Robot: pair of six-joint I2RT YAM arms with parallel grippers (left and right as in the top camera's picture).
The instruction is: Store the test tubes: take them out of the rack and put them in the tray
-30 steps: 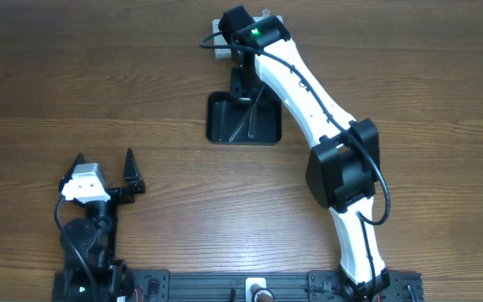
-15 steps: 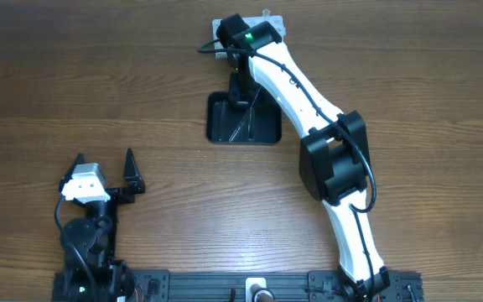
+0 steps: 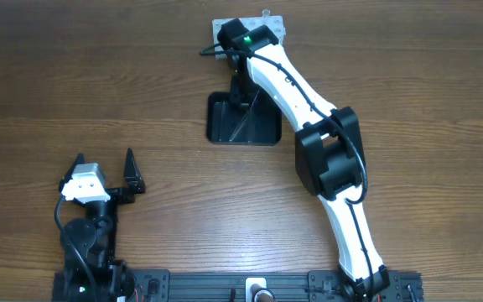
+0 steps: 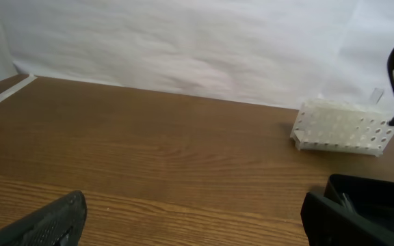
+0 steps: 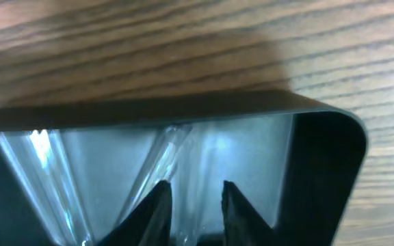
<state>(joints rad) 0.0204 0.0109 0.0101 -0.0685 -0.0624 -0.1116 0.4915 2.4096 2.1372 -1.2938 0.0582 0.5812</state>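
Hanging the right gripper (image 5: 195, 190) low in the black tray (image 3: 220, 130), upper centre, fingers narrowly parted, gripping nothing. Showing clear test tubes (image 5: 157, 156) lying inside, white rack (image 3: 277, 27) just above. Resting left gripper (image 3: 105, 159) lower left, splayed wide.

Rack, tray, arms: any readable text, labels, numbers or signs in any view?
None readable.
Rack: rows of holes, no labels.
Tray: plain black, no marks.
Tubes in the tray: clear, no print to be seen.
Only sign: a green light on the right arm.
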